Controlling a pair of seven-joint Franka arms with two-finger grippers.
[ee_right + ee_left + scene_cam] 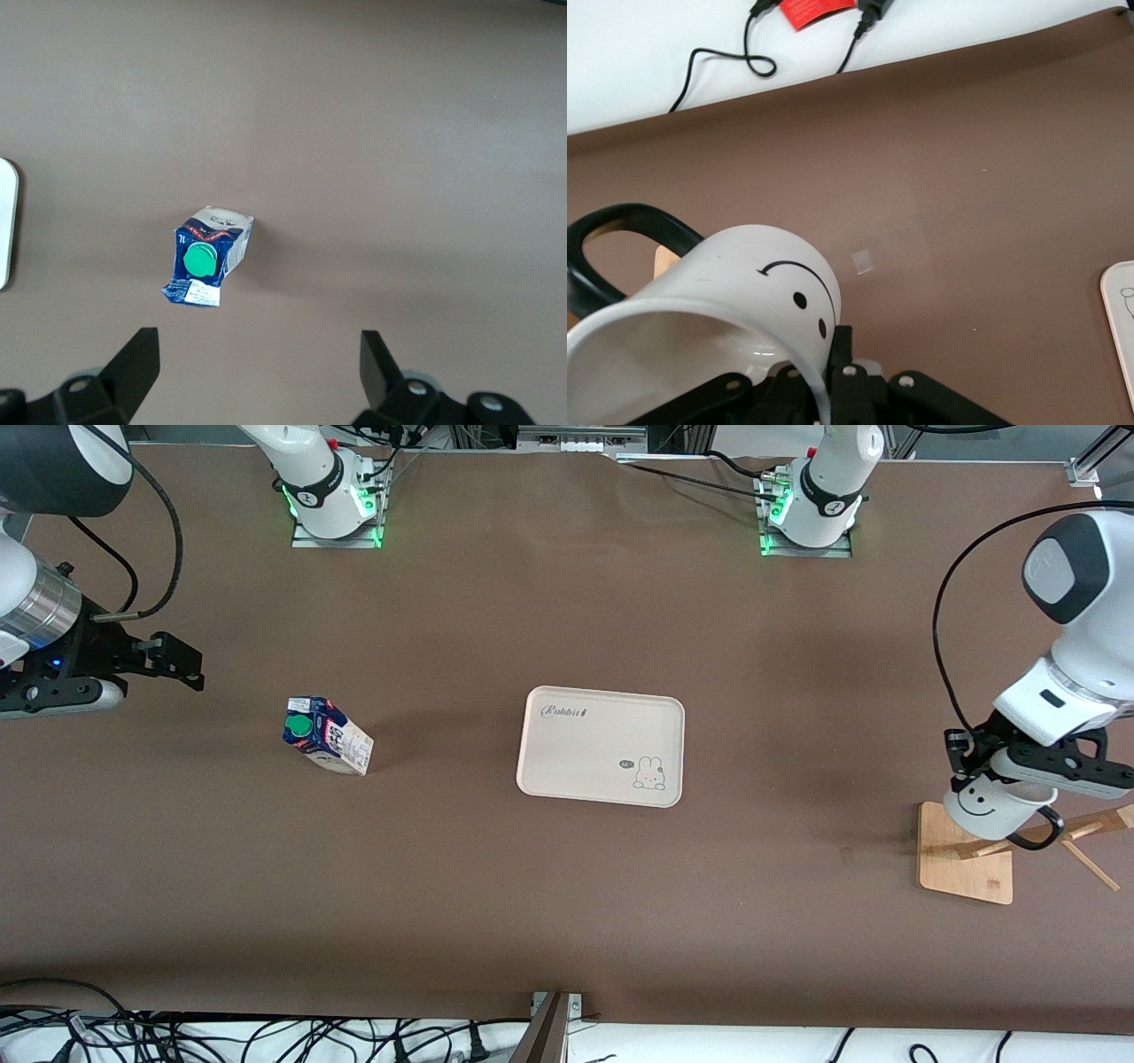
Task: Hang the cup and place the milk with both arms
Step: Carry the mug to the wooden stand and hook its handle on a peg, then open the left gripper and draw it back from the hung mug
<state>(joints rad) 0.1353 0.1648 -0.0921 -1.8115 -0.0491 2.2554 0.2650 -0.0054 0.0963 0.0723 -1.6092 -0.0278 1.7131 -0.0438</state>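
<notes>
The cup [992, 804], white with a black smiley and a black loop handle [1038, 834], hangs tilted in my left gripper [960, 765], which is shut on its rim over the wooden rack [966, 861]. In the left wrist view the cup [744, 283] fills the foreground with a finger [843, 354] against its wall. The milk [326, 735], a blue and white carton with a green cap, stands on the table toward the right arm's end. My right gripper [175, 662] is open and empty in the air beside it; the right wrist view shows the milk [208, 257] ahead of the spread gripper [259, 359].
A cream tray [602, 746] with a rabbit print lies at the table's middle. The rack's wooden pegs [1088, 834] stick out by the cup's handle. Cables run along the table edge nearest the front camera.
</notes>
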